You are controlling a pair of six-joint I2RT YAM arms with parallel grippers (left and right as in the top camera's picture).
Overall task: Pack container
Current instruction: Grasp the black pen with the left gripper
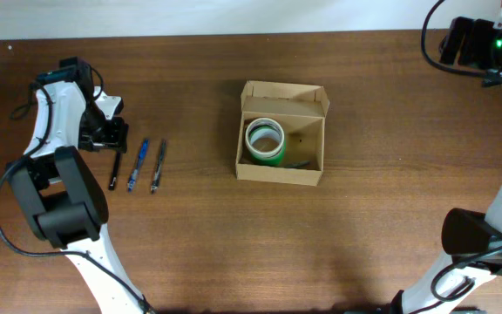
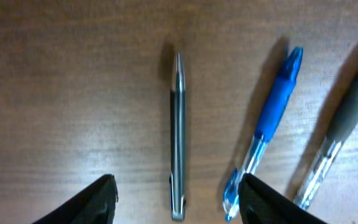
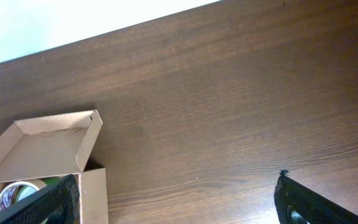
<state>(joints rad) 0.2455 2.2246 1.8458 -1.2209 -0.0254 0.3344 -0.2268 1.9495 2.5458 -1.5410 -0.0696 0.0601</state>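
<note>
We judged this the pen-picking step: our left gripper [image 2: 176, 190] hung open over the dark pen [image 2: 178, 124], well left of the open box [image 1: 279, 173] at the middle of the table [image 1: 190, 244], needing to drop and close, while our right gripper [image 3: 176, 199] hung open and empty to its right.

Landmark: you are looking straight down on a slim dark pen [image 2: 178, 134] lying on the wooden table [image 2: 61, 81], with its pointed tip toward the top of the frame.
Left gripper [image 2: 178, 202]: your two black fingertips [image 2: 98, 202] show at the bottom edge, spread wide. One sits on each side of the dark pen's lower end, and neither touches it.
Blue pen [image 2: 275, 106]: it lies to the right of the dark pen and is tilted, so its blue end leans away. Its clear lower end lies near the fingertip on that side.
Grey pen [image 2: 353, 106]: it lies beyond the blue pen from the dark pen, is tilted the same way, and is cut by the frame edge.
Spacing: the three pens lie apart from one another.
</note>
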